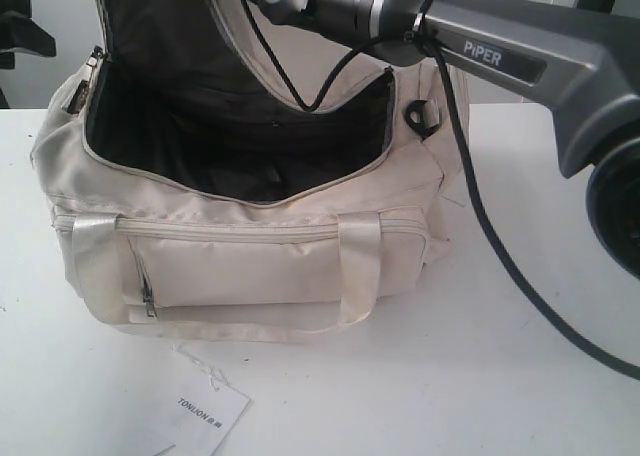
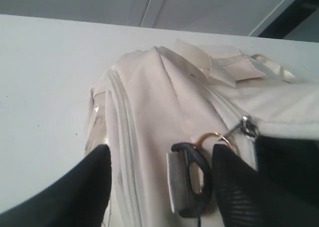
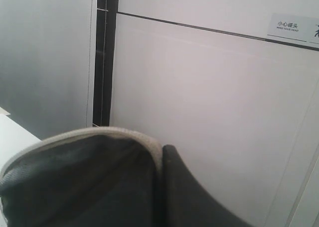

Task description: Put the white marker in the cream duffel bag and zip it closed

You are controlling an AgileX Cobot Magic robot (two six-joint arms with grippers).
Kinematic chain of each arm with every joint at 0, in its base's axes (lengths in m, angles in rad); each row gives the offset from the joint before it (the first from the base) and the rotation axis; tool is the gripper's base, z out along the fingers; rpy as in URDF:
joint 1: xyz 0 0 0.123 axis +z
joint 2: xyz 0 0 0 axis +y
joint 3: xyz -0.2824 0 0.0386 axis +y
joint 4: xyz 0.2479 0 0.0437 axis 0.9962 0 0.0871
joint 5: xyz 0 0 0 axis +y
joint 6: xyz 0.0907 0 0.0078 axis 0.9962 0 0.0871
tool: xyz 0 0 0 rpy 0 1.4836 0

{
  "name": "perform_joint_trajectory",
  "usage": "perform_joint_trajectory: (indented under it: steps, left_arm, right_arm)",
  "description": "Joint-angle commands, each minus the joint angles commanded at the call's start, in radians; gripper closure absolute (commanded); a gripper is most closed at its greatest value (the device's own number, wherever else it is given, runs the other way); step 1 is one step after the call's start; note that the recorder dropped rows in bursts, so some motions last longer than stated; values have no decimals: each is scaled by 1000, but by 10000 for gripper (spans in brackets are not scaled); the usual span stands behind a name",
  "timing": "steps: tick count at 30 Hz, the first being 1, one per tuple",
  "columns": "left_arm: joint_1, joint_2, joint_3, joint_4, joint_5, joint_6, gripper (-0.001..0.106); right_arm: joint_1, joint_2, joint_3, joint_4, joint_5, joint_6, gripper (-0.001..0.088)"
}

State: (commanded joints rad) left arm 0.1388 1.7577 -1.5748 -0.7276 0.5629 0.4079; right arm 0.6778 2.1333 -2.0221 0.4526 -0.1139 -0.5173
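The cream duffel bag stands on the white table with its top open and its dark lining showing. The top flap is lifted, and my right gripper is shut on its edge; one finger hides behind the fabric. The right arm reaches in from the upper right. My left gripper is open at the bag's end, its fingers either side of the black strap ring, close to the zip pull. The white marker is not visible in any view.
A white paper TONLION tag lies on the table in front of the bag. A black cable hangs from the right arm down across the table's right side. The front pocket zip is closed.
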Motion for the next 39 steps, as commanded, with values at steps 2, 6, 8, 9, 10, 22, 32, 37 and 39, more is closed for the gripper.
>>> perform_joint_trajectory:
  steps: [2, 6, 8, 9, 10, 22, 32, 37, 39]
  left_arm:
    - [0, 31, -33, -24, -1, -9, 424]
    - [0, 87, -77, -35, 15, -31, 423]
    - [0, 96, -79, -35, 12, -34, 416]
    - [0, 100, -79, -35, 10, -34, 416]
    - [0, 104, -79, -33, 7, -34, 416]
    - [0, 162, -79, -118, -22, -34, 416]
    - [0, 195, -79, -135, -34, -27, 416]
    - [0, 222, -79, -142, -36, -27, 417]
    - [0, 227, -79, -155, -39, -5, 463]
  right_arm:
    - [0, 0, 0, 0, 0, 0, 868]
    - [0, 0, 0, 0, 0, 0, 868]
    - [0, 0, 0, 0, 0, 0, 868]
    - [0, 0, 0, 0, 0, 0, 868]
    - [0, 0, 0, 0, 0, 0, 868]
    - [0, 0, 0, 0, 0, 0, 868]
    - [0, 0, 0, 0, 47, 0, 868]
    - [0, 0, 0, 0, 76, 0, 868]
    - [0, 0, 0, 0, 94, 0, 868]
